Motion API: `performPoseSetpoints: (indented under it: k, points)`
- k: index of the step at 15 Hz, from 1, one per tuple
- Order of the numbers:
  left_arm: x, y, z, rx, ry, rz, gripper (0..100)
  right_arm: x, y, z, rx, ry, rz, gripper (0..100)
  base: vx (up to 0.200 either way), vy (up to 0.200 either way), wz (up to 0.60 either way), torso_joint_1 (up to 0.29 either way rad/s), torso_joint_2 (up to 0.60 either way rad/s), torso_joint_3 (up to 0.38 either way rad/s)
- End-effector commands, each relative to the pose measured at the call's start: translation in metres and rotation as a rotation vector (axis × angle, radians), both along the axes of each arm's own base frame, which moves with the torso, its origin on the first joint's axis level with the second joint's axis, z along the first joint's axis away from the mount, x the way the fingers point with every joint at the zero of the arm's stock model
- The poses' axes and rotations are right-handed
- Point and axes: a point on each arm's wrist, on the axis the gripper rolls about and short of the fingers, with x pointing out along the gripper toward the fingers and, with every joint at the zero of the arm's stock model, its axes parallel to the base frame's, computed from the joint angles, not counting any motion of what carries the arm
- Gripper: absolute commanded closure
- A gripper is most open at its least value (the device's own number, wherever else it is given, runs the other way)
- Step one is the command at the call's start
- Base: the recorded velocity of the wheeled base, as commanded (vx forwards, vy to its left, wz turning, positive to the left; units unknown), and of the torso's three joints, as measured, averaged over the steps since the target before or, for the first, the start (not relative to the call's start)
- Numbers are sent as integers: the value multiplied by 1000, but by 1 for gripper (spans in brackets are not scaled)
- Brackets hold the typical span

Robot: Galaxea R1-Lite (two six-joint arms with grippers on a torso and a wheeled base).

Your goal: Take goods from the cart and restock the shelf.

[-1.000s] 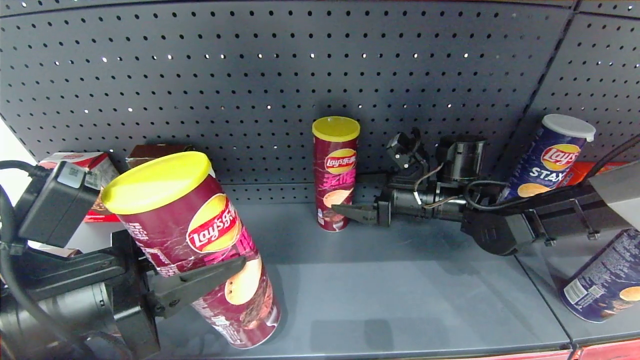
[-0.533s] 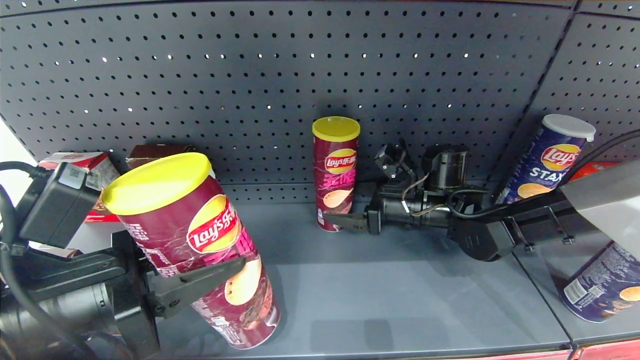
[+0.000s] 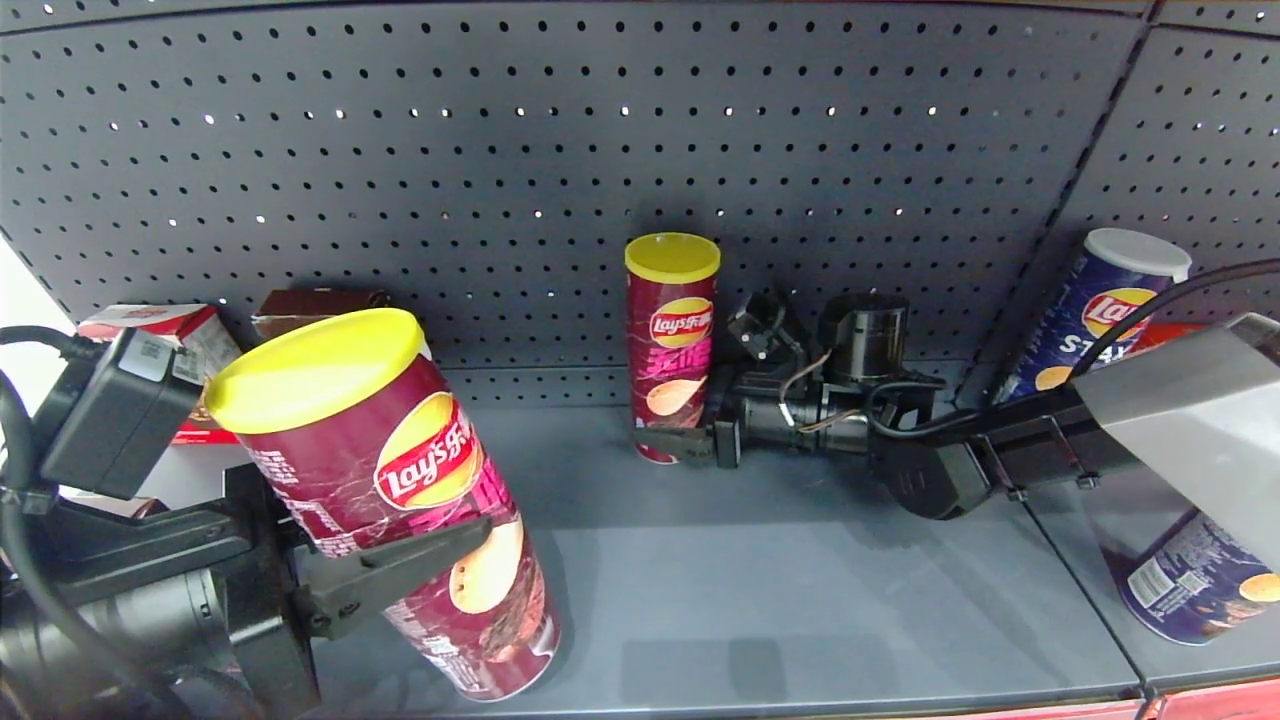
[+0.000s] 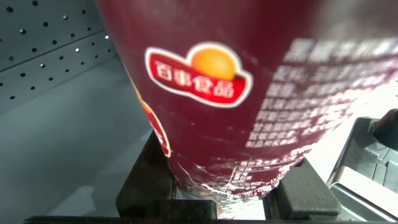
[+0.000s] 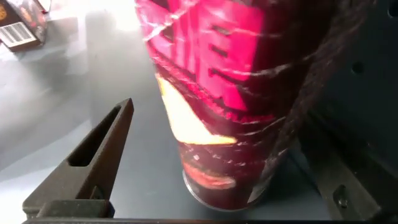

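Holding tilted can (image 3: 380,450) in my left gripper (image 3: 430,530), clamped tight, shelf (image 3: 800,580) 8 o'clock, for setting down. My right gripper (image 3: 670,440): spread wide astride upright can (image 3: 670,320), 12 o'clock, probably to square it.

A round red-and-yellow logo with white lettering is being shown on the front can (image 3: 385,490), with pale small print running down its side. In the left wrist view, a red badge with an orange disc and white characters is being displayed on it beside blocks of fine print. The same logo is being carried by the back can (image 3: 670,345), above large pink characters. A like logo over white capitals is being shown on the blue can (image 3: 1095,320). Barcodes are being shown on a second blue can (image 3: 1190,580) and a box (image 5: 22,28).
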Motion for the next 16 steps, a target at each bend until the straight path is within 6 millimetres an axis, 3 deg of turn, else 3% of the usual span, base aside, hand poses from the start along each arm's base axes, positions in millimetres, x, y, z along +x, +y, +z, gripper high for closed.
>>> performPoseSetpoints:
  k: [1, 9, 13, 16]
  points:
    - [0, 0, -1, 1, 3, 1, 100, 3, 3, -5, -2, 2, 3, 100, 0, 0, 0, 0, 0, 0]
    - [0, 0, -1, 1, 3, 0, 100, -3, 8, 0, 2, -5, 17, 100, 0, 0, 0, 0, 0, 0]
    - [0, 0, 0, 0, 1, 3, 100, -27, -5, 25, 16, -29, 14, 100, 0, 0, 0, 0, 0, 0]
    - [0, 0, 1, -1, -2, 4, 100, -66, -20, 45, 18, -35, 9, 100, 0, 0, 0, 0, 0, 0]
